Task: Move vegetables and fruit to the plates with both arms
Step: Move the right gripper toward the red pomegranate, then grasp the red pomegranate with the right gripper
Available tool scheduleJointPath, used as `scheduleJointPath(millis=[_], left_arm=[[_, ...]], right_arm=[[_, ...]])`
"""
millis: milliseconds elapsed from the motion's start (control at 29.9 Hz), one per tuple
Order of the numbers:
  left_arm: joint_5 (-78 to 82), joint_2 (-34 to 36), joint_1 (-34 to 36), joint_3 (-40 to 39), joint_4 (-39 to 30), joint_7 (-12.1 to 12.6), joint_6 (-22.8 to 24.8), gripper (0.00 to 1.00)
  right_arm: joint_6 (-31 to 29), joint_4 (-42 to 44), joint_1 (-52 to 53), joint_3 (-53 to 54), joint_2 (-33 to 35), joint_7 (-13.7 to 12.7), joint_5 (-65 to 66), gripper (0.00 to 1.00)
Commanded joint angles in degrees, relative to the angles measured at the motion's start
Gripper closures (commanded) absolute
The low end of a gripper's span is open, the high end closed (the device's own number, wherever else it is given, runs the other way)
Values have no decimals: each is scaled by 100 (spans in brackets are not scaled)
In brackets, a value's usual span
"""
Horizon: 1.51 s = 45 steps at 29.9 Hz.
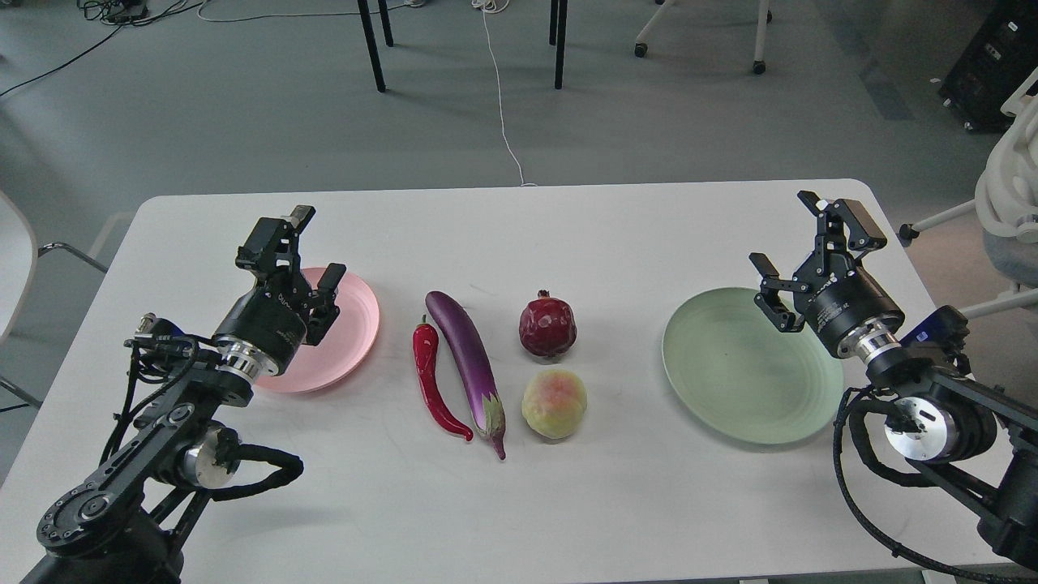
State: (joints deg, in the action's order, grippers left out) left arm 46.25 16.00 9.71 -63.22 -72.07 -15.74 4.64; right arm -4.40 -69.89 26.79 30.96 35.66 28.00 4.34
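Note:
On the white table [568, 235] lie a red chili pepper [434, 381] and, beside it on the right, a purple eggplant [470, 357]. Further right are a dark red pomegranate [549, 326] and, nearer to me, a yellow-green peach [555, 404]. A pink plate [357, 324] lies at the left and is partly covered by my left arm. My left gripper [316, 247] hovers over its far-left part, open and empty. A pale green plate [742, 365] lies at the right. My right gripper [791, 243] stands open and empty above its far right rim.
Beyond the table's far edge are a grey floor, black table legs [371, 45], a white cable [499, 89] and chair bases. A white chair [1010, 203] stands at the right.

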Motion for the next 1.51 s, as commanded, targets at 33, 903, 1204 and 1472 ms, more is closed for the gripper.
scheduleJointPath(millis=[33,903,1204,1472], left_arm=[[-19,-9,5,47,-26,-61,-7,0],[-309,421,137,12,-254,-325,28,0],[-309,413,128,3,-272,-325,37,0],[-309,413,110,3,-334,-342,37,0]], right_arm=[[-123,2,37,-11,64,0,76,1],[-773,1442,6453,-6848,-2035,0,6264,1],[-756,1987,6164,-7104,-2801,0,6255,1],[-677,2550,5768,-7095,-3319,0,6237,1]])
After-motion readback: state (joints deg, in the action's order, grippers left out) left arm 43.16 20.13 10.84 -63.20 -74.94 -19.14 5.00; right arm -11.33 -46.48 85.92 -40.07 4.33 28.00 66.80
